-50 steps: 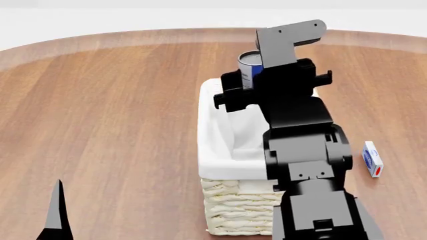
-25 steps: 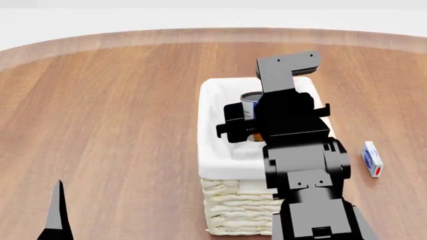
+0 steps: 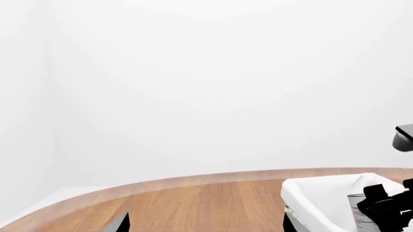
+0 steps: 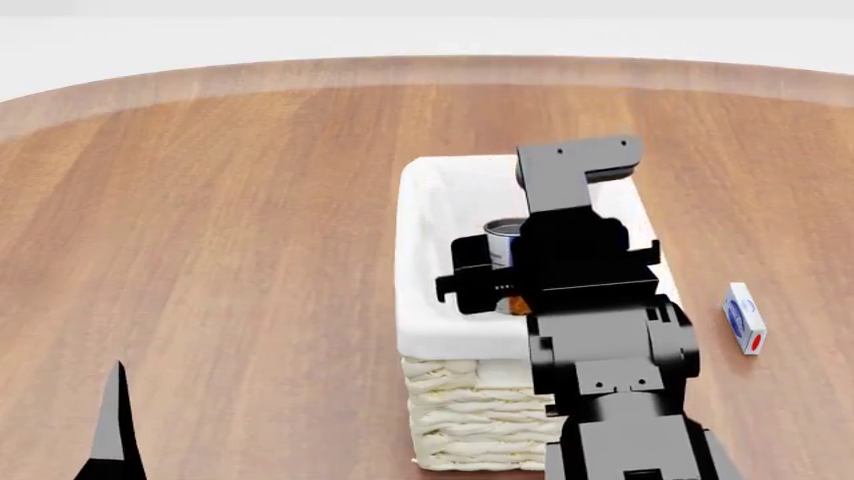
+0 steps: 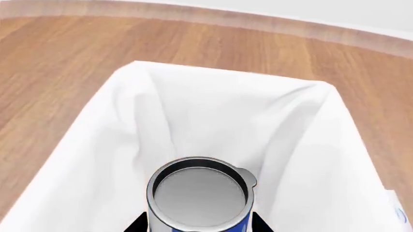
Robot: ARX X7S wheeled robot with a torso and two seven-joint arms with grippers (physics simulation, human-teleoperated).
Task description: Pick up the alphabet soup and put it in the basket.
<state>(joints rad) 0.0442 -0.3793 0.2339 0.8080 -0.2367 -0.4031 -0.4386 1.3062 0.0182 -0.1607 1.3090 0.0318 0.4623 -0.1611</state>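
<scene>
**Soup can held inside the basket**

While the right gripper [image 4: 497, 272] clasps the alphabet soup [image 4: 503, 243], the can sits upright down inside the basket [image 4: 470, 422], below the level of the rim. In the head view, only the can's pale lid, a strip of its blue label and a patch of orange beside the gripper show; the black right arm [image 4: 607, 340] reaches over the near end of the basket and hides the rest. The basket is a cream woven box with a white cloth liner [image 4: 430, 260] folded over its edge, standing on a round wooden table [image 4: 227, 220].

From the right wrist view, the can [image 5: 199, 193] is seen from above, its grey-white lid ringed by a dark rim, with the blue label showing below. Two black fingers [image 5: 137, 223] press against its sides. The white liner [image 5: 116, 145] surrounds the can on all sides. Whether the can's base touches the basket floor cannot be told.

A small white, blue and red box [image 4: 745, 317] lies on the table beside the basket, apart from it, on the robot's right.

The left gripper [image 4: 112, 430] shows as a dark pointed tip at the lower left of the head view, well apart from the basket. Whether its jaws are parted or closed cannot be told.
</scene>
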